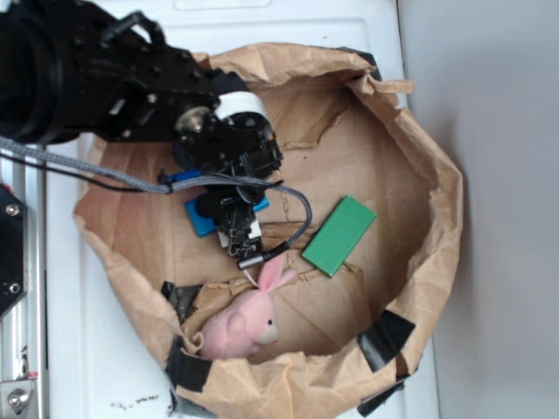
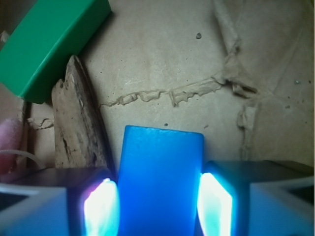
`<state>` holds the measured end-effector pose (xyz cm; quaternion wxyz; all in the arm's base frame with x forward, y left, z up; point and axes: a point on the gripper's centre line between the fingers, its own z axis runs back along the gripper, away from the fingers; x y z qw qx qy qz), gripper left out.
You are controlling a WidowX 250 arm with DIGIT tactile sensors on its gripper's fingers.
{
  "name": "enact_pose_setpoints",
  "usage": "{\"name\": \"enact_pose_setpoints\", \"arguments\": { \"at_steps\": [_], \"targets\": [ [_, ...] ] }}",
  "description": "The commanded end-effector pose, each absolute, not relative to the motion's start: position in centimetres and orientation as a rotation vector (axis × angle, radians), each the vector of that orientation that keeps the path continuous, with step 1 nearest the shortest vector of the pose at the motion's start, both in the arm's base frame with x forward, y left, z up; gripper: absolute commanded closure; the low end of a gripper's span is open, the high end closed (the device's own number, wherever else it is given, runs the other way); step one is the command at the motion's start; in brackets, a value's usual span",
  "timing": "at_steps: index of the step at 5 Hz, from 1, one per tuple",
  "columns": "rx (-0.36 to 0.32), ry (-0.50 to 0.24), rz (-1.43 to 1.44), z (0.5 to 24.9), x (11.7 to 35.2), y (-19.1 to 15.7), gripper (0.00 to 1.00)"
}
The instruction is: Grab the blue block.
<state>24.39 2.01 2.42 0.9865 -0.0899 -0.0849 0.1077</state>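
The blue block (image 1: 200,219) lies flat on the brown paper floor, mostly hidden under my gripper (image 1: 231,215) in the exterior view. In the wrist view the blue block (image 2: 160,182) fills the gap between my two fingers, and both lit pads (image 2: 212,206) press against its long sides. My gripper (image 2: 158,209) is shut on the block. I cannot tell whether the block is lifted off the paper.
A green block (image 1: 339,234) lies to the right in the exterior view, and at the upper left in the wrist view (image 2: 49,39). A pink plush rabbit (image 1: 244,325) sits near the front. The crumpled paper bag wall (image 1: 441,218) rings the area, with black tape (image 1: 384,339) on it.
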Motion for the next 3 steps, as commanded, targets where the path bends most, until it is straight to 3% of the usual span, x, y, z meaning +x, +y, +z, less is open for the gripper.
{"name": "enact_pose_setpoints", "arguments": {
  "at_steps": [1, 3],
  "targets": [
    [-0.221, -0.234, 0.228, 5.0, 25.8, 2.2, 1.00],
    [-0.287, -0.202, 0.222, 9.2, 25.6, 2.4, 1.00]
  ]
}}
